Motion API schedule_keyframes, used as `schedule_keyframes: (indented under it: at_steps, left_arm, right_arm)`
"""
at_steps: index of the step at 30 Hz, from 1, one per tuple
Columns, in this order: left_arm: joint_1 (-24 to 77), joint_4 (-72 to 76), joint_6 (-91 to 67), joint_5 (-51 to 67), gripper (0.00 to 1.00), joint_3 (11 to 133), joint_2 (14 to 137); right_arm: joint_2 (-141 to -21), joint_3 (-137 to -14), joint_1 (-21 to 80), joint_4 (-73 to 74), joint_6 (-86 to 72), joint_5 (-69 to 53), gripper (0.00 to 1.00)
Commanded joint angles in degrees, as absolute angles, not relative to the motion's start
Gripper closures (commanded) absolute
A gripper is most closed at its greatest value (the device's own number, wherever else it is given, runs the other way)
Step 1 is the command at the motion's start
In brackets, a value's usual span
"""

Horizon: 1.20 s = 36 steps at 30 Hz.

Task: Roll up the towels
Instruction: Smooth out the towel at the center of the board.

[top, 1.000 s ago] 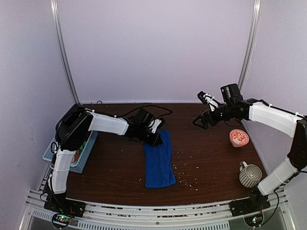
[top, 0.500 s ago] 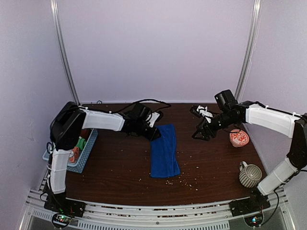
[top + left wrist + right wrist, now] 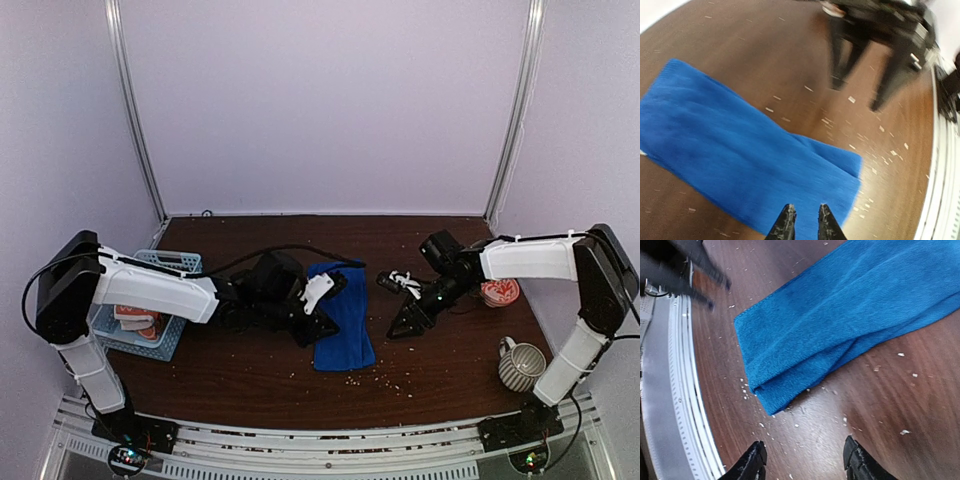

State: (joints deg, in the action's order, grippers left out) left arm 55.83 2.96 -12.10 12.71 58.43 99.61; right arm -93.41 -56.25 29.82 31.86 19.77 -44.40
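Observation:
A royal blue towel point(image 3: 347, 322) lies folded lengthwise in a long strip on the brown table, also seen in the left wrist view point(image 3: 740, 155) and the right wrist view point(image 3: 840, 325). My left gripper point(image 3: 322, 323) hovers over the strip's near left edge; its fingers point(image 3: 786, 225) stand a narrow gap apart with nothing between them. My right gripper point(image 3: 402, 322) is half open and empty, low over bare table just right of the towel's near corner point(image 3: 805, 460). More towels, one orange and white point(image 3: 133, 317), lie in the basket.
A light blue plastic basket point(image 3: 172, 262) stands at the left edge. An orange-and-white patterned bowl point(image 3: 498, 292) and a striped mug point(image 3: 520, 365) stand at the right. Small crumbs are scattered on the table around the towel's near end.
The blue towel slid right, then stayed put. My left gripper moved from the towel's far end to its near left side. My right gripper came down and left toward the towel's near right corner.

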Motion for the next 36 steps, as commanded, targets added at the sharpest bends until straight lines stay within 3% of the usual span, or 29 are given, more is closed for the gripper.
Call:
schedule_keyframes:
  at_steps: [1,14,18,22,36]
  left_arm:
    - [58.80,5.69,-14.31,12.25,0.85,55.13,100.04]
    - [60.65,11.47,-15.81,11.72,0.87,48.48,103.39]
    - [60.73,12.08,-16.43,11.42,0.90,46.86,102.90]
    - [60.71,11.87,-16.18,10.52,0.95,45.24,102.79]
    - [60.73,13.12,-16.19,11.62,1.00,41.67,102.63]
  right_arm:
    - [-98.19,-57.91,30.75,31.74,17.45,-51.62,0.48]
    - [-108.11,-63.97,37.54,34.02,16.79,-51.95,0.68]
    - [-109.46,-64.97,37.91,35.80,17.34,-51.72,0.88]
    - [-108.90,-63.55,37.79,37.85,18.65,-50.31,0.99]
    - [-104.71,-56.86,34.82,37.36,17.64,-45.63,1.00]
